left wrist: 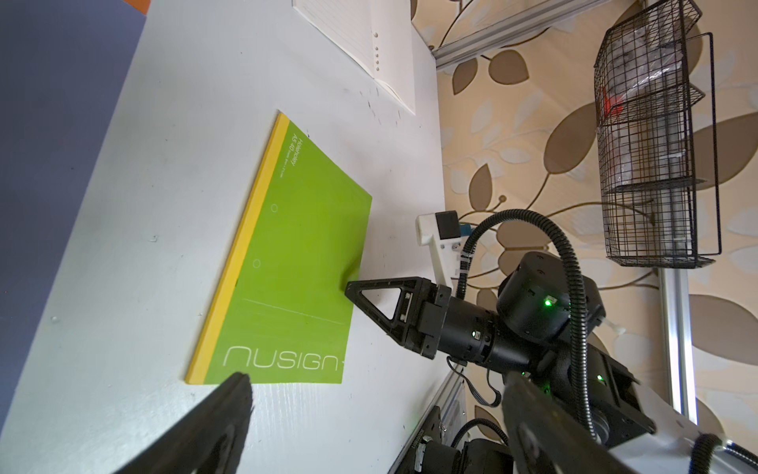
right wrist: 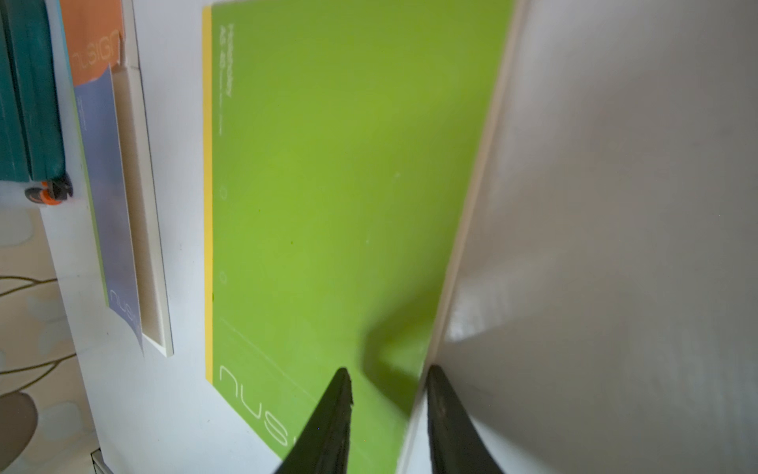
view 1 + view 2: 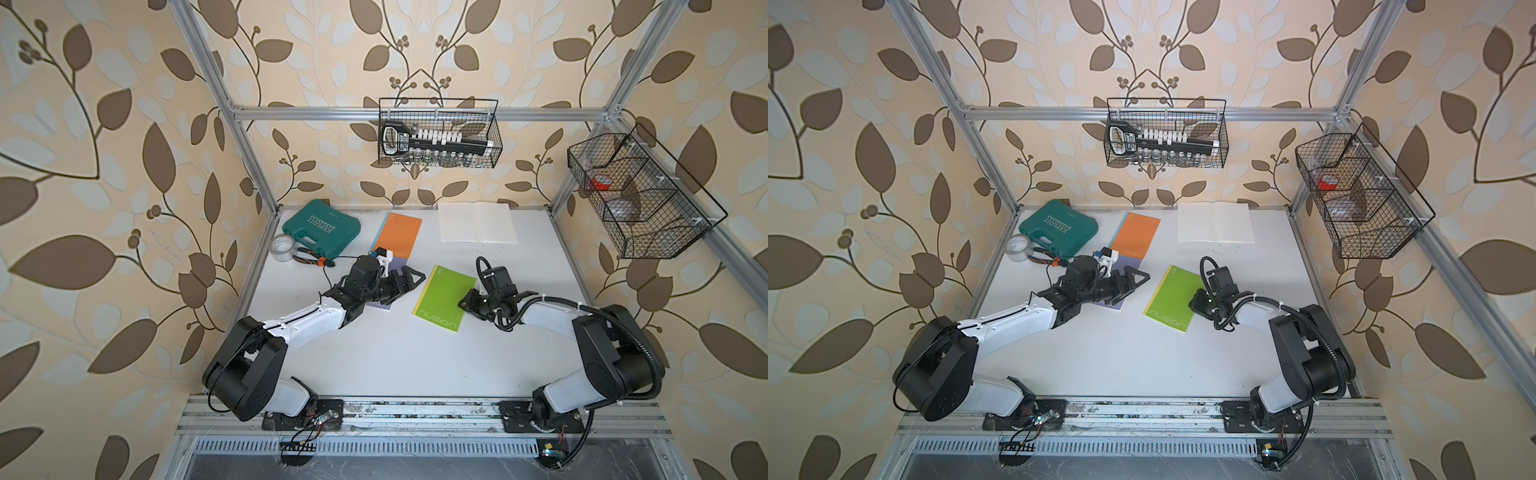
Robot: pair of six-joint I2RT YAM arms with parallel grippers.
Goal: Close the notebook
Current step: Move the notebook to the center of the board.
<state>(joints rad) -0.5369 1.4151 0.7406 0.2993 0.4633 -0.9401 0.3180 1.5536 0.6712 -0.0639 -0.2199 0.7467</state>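
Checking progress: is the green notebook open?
No, the green notebook lies flat with its cover down.

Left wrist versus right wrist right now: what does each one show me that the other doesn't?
Only the left wrist view: the right gripper side-on, tip at the green notebook's free edge, plus the open white notebook and the wire basket. Only the right wrist view: the teal case and a pliers handle. Both: the green notebook lying closed, that gripper at its edge, and part of the purple notebook.
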